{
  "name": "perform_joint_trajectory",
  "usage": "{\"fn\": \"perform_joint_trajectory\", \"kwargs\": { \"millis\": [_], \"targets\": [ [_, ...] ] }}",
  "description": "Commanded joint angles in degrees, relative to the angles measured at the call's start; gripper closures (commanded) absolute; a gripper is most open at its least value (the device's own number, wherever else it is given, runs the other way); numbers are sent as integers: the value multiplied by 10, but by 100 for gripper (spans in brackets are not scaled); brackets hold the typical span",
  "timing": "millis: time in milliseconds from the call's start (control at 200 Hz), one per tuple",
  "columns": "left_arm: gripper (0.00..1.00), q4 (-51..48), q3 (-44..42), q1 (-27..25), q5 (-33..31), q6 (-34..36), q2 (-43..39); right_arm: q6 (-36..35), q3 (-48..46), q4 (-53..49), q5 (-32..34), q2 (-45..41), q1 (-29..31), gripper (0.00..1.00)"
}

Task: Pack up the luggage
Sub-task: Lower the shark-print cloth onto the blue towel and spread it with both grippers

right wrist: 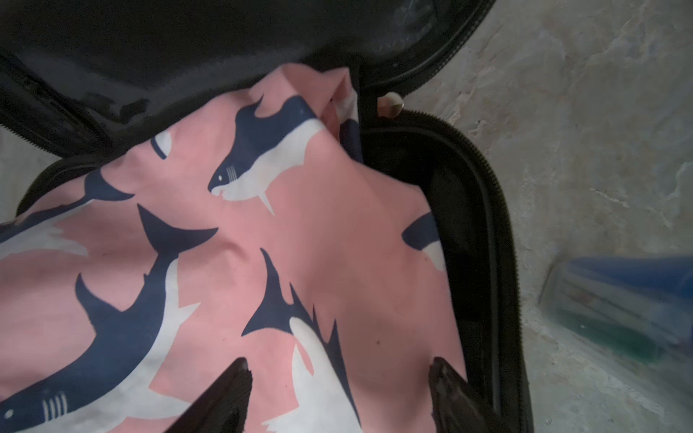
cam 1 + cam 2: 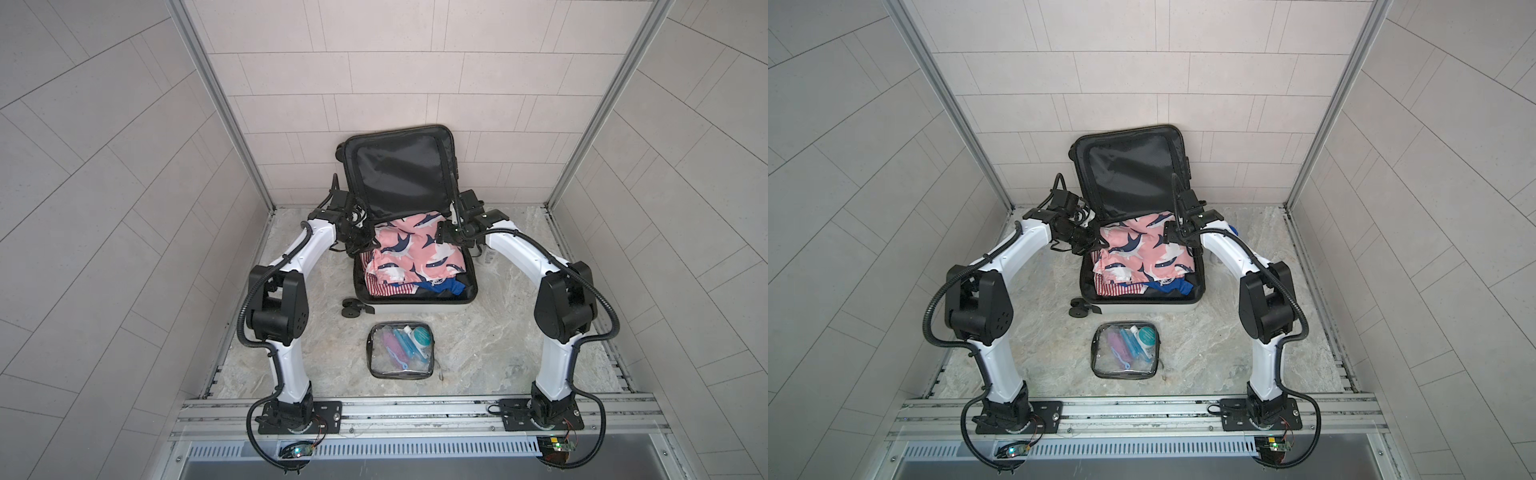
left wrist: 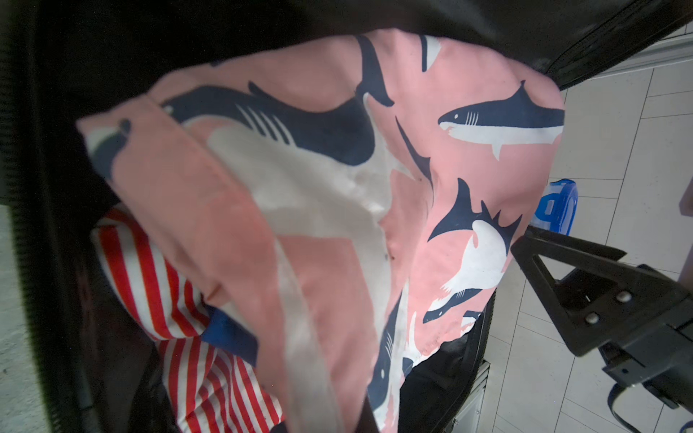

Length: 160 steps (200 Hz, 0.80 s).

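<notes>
Nearest to us, the clear toiletry pouch [image 2: 400, 351] lies flat on the marbled table [image 2: 498, 332], just in front of the luggage [image 2: 415, 308] and apart from it, tubes and a teal-lidded jar showing through its side. And the luggage itself sits open in the middle of the table, white shell down, its black-lined lid [image 2: 401, 174] propped up on the far side against the tiled wall, one black wheel [image 2: 351, 308] jutting from its near left corner. Inside, a pink shark-print garment [image 2: 411, 249] is heaped on top, bulging above the luggage rim, with a red-and-white striped cloth [image 2: 376, 286] and a blue cloth [image 2: 440, 286] peeking out beneath it along the near wall. Now the arms: the left gripper [image 2: 368, 245] comes in over the luggage's left wall and is clenched on the edge of the shark garment, the fabric drawn up in a ridge toward it in the left wrist view. Over on the luggage's right wall, the right gripper [image 1: 339, 378] hangs with its jaws spread wide above the pink cloth, grasping nothing; whether the tips touch the fabric, I can't tell. Just outside the luggage's right wall, a blurred blue-capped container [image 1: 618, 300] lies on the table.
</notes>
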Motion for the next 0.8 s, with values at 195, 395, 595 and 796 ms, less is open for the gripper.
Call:
{"fn": "perform_joint_trajectory", "kwargs": {
  "millis": [195, 395, 595, 796],
  "targets": [
    [100, 4, 19, 6, 8, 9, 13, -12, 107, -54, 52, 91, 8, 23],
    [100, 16, 21, 5, 12, -1, 23, 6, 134, -34, 21, 137, 9, 27],
    [100, 17, 33, 5, 12, -8, 36, 35, 154, -6, -8, 156, 12, 56],
    [100, 18, 40, 5, 13, -12, 33, 32, 159, -8, -10, 128, 14, 83]
  ]
}}
